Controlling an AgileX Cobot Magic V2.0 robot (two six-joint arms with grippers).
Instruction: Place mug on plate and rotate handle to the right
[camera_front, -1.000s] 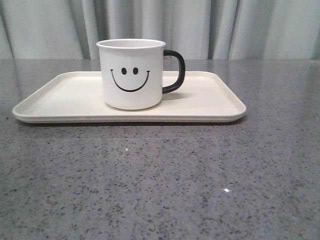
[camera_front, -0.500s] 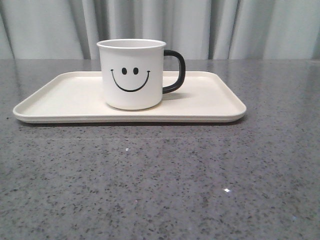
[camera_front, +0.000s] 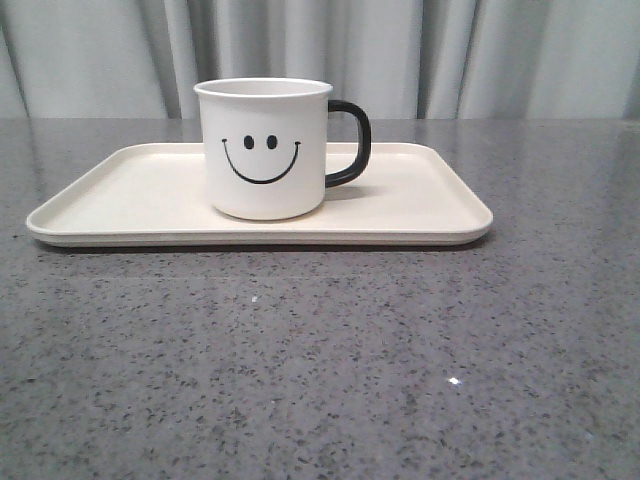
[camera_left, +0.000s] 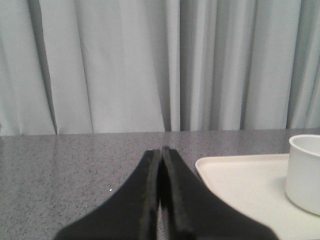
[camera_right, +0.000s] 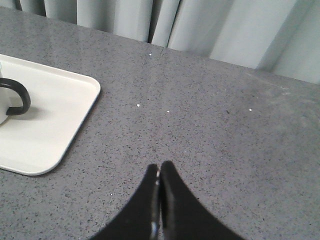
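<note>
Front view: the mug (camera_front: 263, 148) stands upright on the plate (camera_front: 120, 200), slightly left of the plate's centre, its smiley face turned toward the camera and its black handle (camera_front: 351, 143) projecting to the right. The plate lies flat on the grey speckled worktop (camera_front: 320, 360), with pale curtains (camera_front: 450, 55) hanging behind the far edge. Neither arm appears in this view. Left wrist view: the left pincer (camera_left: 160, 155) is closed, its two black fingers pressed together with nothing between them, raised over the worktop (camera_left: 75, 165) beside the plate's corner (camera_left: 240, 185); part of the mug (camera_left: 305, 170) shows at the frame edge. Right wrist view: the right pincer (camera_right: 159, 172) is likewise closed and empty, above bare worktop (camera_right: 225, 140), apart from the plate (camera_right: 45, 130); the handle (camera_right: 15, 97) is visible there.
</note>
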